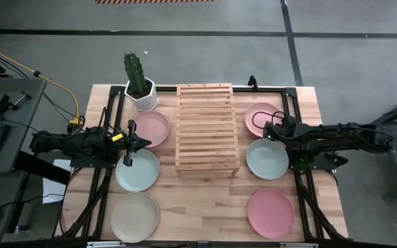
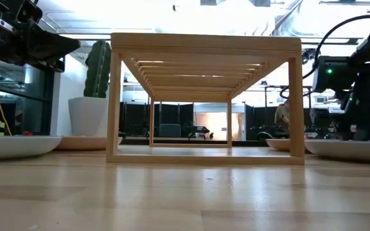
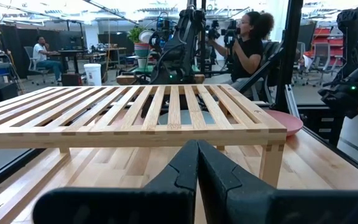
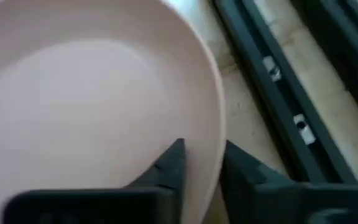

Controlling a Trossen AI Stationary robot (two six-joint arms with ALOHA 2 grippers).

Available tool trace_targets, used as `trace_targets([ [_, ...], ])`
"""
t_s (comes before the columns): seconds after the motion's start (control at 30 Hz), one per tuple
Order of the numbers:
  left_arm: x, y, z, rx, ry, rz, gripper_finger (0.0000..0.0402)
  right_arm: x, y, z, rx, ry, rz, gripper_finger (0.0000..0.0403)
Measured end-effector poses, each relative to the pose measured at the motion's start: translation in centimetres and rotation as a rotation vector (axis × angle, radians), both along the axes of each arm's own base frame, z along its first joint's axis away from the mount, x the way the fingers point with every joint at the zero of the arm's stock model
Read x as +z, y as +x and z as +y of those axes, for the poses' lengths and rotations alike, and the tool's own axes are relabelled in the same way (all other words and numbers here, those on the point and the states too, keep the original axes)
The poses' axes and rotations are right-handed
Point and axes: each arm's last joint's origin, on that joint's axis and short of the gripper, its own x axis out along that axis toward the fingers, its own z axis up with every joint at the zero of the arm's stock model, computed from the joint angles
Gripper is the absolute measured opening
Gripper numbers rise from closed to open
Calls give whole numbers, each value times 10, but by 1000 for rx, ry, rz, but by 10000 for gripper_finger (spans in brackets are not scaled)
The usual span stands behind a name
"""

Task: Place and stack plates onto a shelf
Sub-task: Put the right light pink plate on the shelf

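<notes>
High view shows the wooden shelf (image 1: 207, 127) standing empty in the middle of the bench (image 1: 205, 207), with three plates on each side of it. On the right lie a pink plate at the back (image 1: 260, 116), a mint plate (image 1: 267, 159) and another pink plate (image 1: 270, 213) nearest the front. On the left lie a pink plate (image 1: 150, 129), a mint plate (image 1: 137, 170) and a beige plate (image 1: 134, 215).

The right claw (image 4: 202, 163) is down at the back pink plate's (image 4: 98, 99) rim, one finger inside the rim and one outside, not yet closed on it. So the first pickup looks to be in hand. Next it needs to pinch the rim, lift the plate clear, and carry it over onto the slats.

The left claw (image 3: 197, 163) is shut and empty, hanging over the left side near the mint plate and facing the shelf (image 3: 129, 115).
</notes>
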Motion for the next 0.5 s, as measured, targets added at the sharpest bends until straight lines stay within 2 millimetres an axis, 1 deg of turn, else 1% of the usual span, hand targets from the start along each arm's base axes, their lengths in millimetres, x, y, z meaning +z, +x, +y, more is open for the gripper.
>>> trace_targets([
  [0.03, 0, 0, 0, 0, 0, 0, 0, 1, 1, -1, -1, -22, -1, 22],
  [0.07, 0, 0, 0, 0, 0, 0, 0, 1, 2, -2, 4, -41, -6, 12],
  [0.2, 0, 0, 0, 0, 0, 0, 0, 7, 6, -4, 8, -72, -12, 17],
  [0.27, 0, 0, 0, 0, 0, 0, 0, 14, 11, -6, 20, -107, -5, 6],
  [0.37, 0, 0, 0, 0, 0, 0, 0, 28, 19, -10, 39, -162, 5, 5],
  [0.5, 0, 0, 0, 0, 0, 0, 0, 57, 28, -16, 49, -247, 68, 1],
])
